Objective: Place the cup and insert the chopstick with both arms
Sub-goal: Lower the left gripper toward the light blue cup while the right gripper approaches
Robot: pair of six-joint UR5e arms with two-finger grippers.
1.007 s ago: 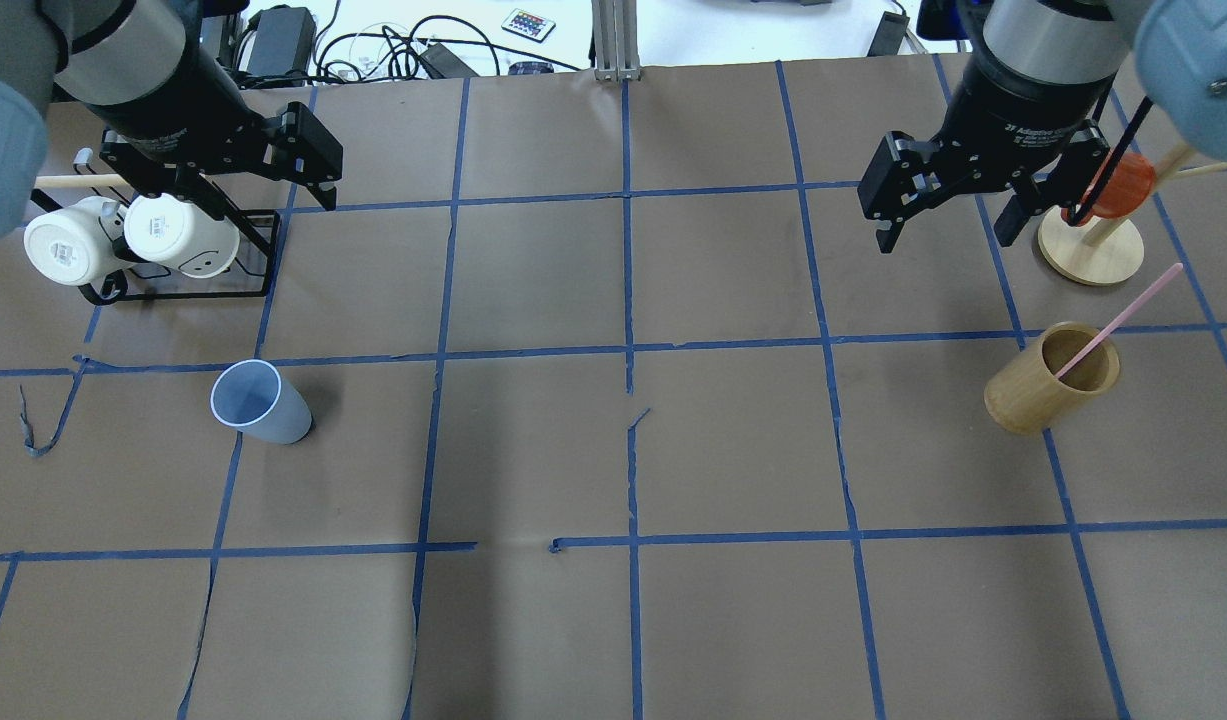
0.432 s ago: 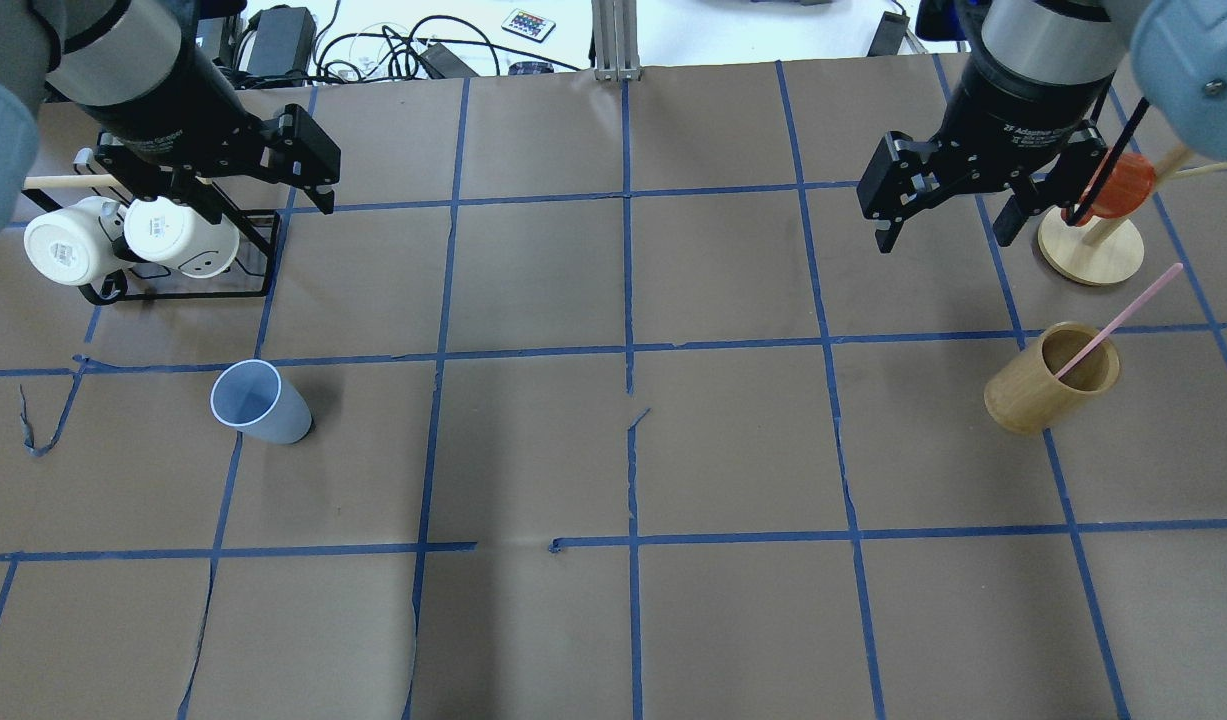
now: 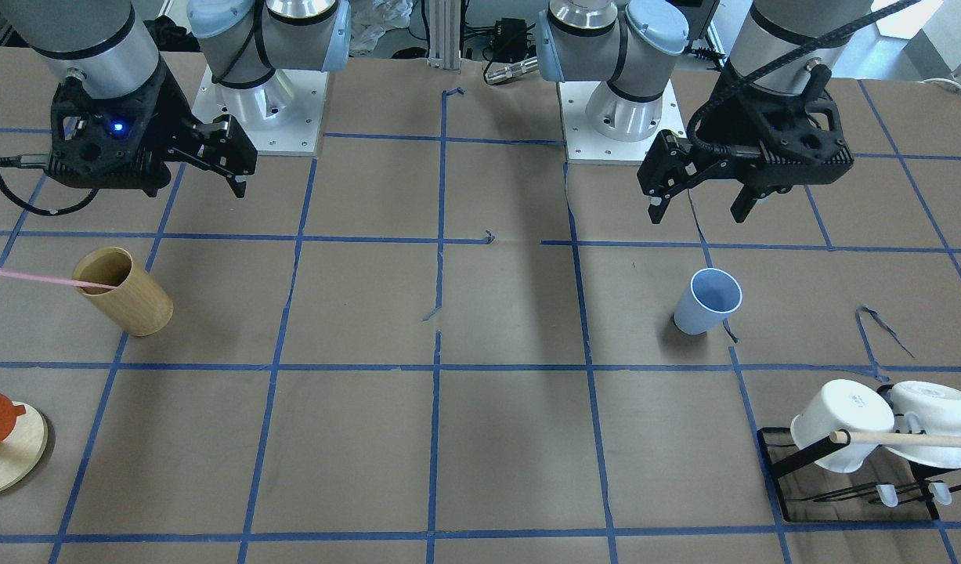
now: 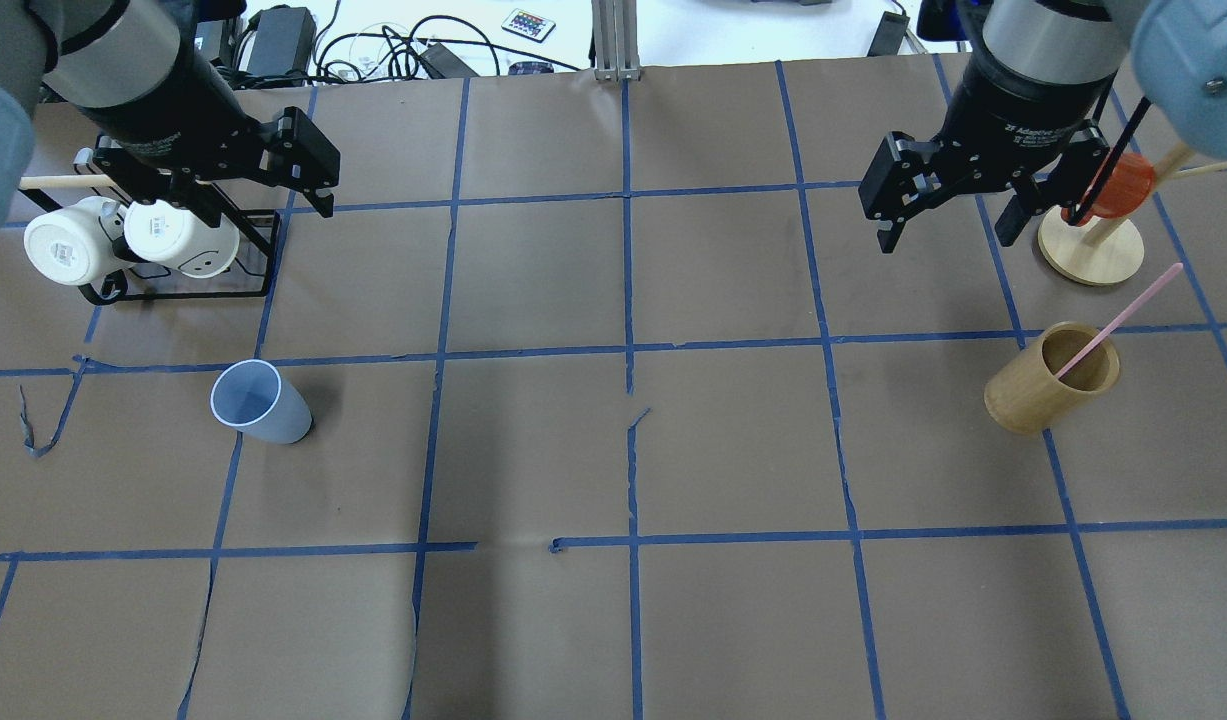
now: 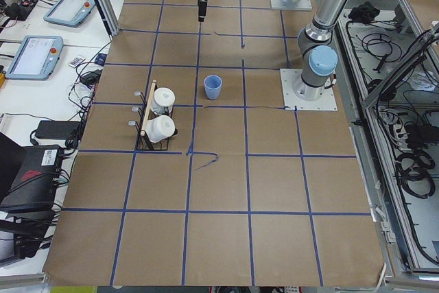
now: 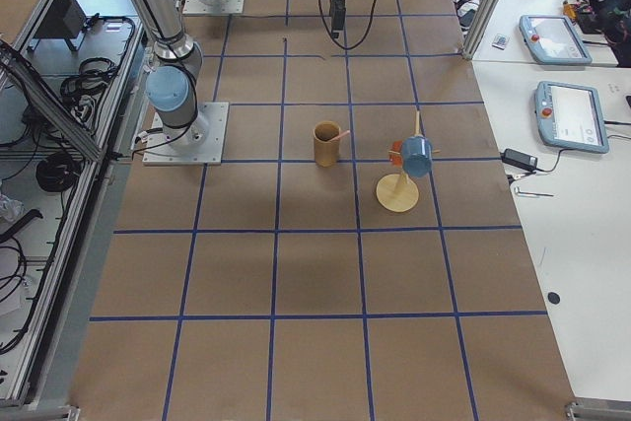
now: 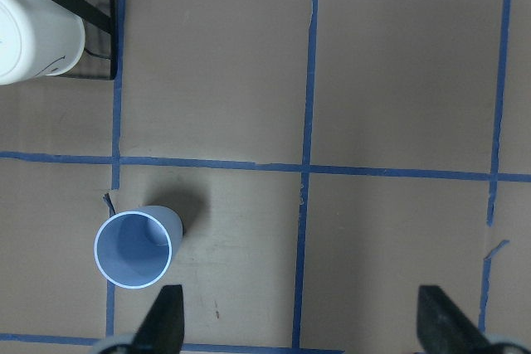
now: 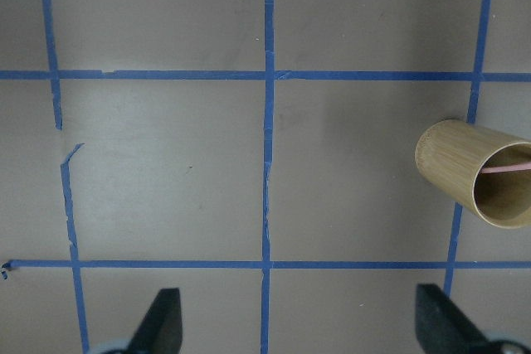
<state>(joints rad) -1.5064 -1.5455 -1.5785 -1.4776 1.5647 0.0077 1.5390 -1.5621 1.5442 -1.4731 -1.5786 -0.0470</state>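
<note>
The light-blue cup [image 4: 261, 402] stands upright on the left half of the table; it also shows in the front view [image 3: 707, 301] and the left wrist view [image 7: 133, 248]. A pale-pink chopstick [image 4: 1123, 315] leans in a tan wooden cup [image 4: 1048, 380] on the right, and shows in the front view [image 3: 37, 278] and the right wrist view [image 8: 506, 168]. My left gripper [image 4: 258, 195] is open and empty, high above the table behind the blue cup. My right gripper [image 4: 945, 238] is open and empty, behind and left of the wooden cup.
A black rack [image 4: 193, 293] with two white mugs [image 4: 73, 245] and a wooden dowel stands at the far left. A round wooden stand [image 4: 1091, 250] holding an orange cup [image 4: 1123, 185] sits at the far right. Blue tape lines grid the brown paper.
Both arms have barely shifted. Nothing was taken hold of or let go, and the cups and the chopstick have not moved.
</note>
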